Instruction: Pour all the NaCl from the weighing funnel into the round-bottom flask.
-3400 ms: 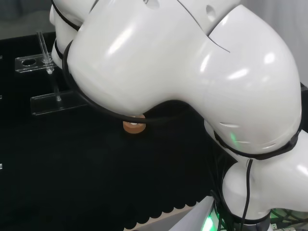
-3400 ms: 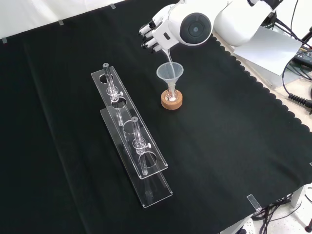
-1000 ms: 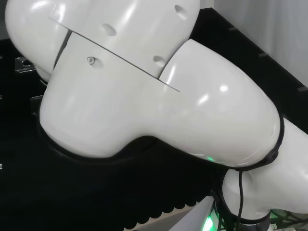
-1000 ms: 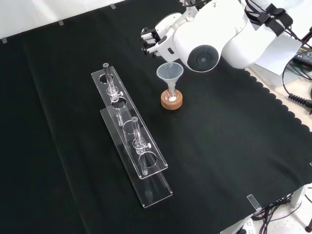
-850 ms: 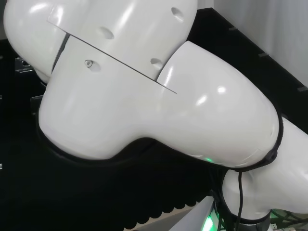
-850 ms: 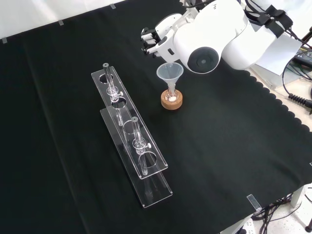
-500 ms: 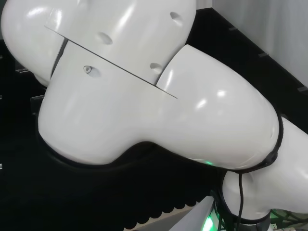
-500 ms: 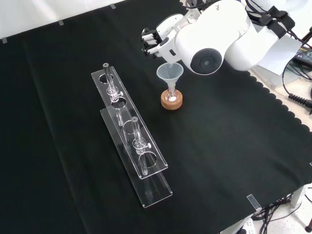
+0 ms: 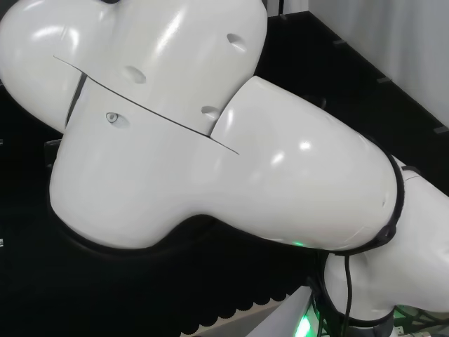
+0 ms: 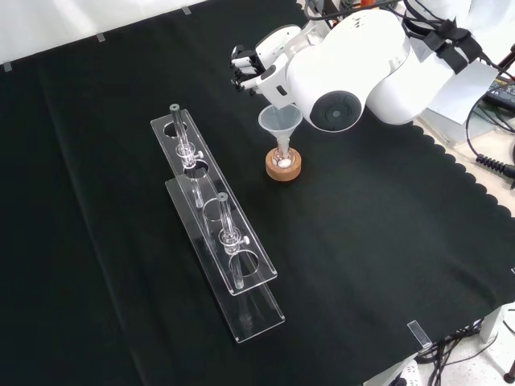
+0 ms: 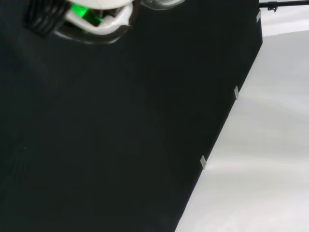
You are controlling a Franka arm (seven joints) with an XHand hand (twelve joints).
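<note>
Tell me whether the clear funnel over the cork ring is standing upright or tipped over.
Upright: in the front view the funnel has its wide mouth up and its stem pointing down toward the cork ring.

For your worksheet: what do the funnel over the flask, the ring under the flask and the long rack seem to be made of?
Funnel: translucent, likely plastic or glass, since the cloth shows dimly through its cone.
Ring: tan and matte, apparently cork.
Rack: clear with bright, glossy edges, probably acrylic, though glass cannot be ruled out.

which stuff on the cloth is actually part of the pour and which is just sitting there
In the job:
- hand
- clear funnel in the flask's neck
- round-bottom flask, white powder inside
- cork ring stand

Lying about:
- one clear acrylic rack holding glass tubes
</note>
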